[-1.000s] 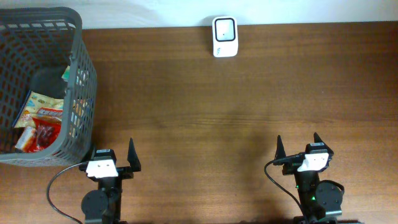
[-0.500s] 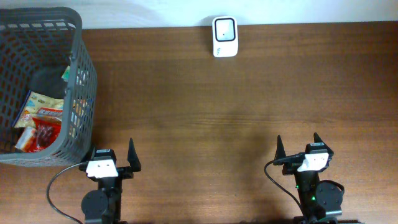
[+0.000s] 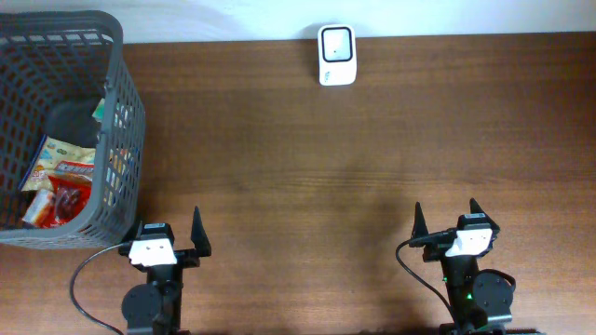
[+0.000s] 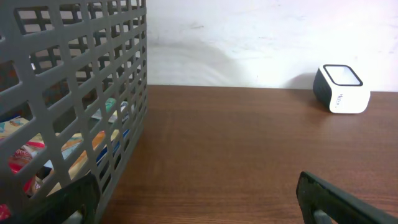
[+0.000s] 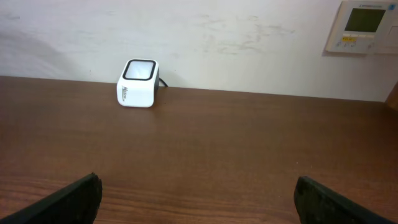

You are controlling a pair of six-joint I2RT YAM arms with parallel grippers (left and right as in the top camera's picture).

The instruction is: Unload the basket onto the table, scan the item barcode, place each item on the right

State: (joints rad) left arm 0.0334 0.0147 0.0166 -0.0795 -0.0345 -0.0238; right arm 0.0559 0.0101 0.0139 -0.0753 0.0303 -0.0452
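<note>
Grey plastic basket (image 3: 123, 112) stands at the left end of the table (image 3: 326, 167). In it you will find several snack packets (image 3: 58, 177) lying flat, a red-printed one nearest you, and behind them a dark item (image 3: 70, 121) that cannot be identified. Your left gripper (image 3: 168, 231) sits just beside the basket's near right corner, jaws wide and empty. Your right gripper (image 3: 445, 216) is well apart from it to the right, likewise wide and empty. The white barcode scanner (image 3: 336, 42) stands at the far table edge by the wall. Bare wood lies between both grippers and the scanner.
</note>
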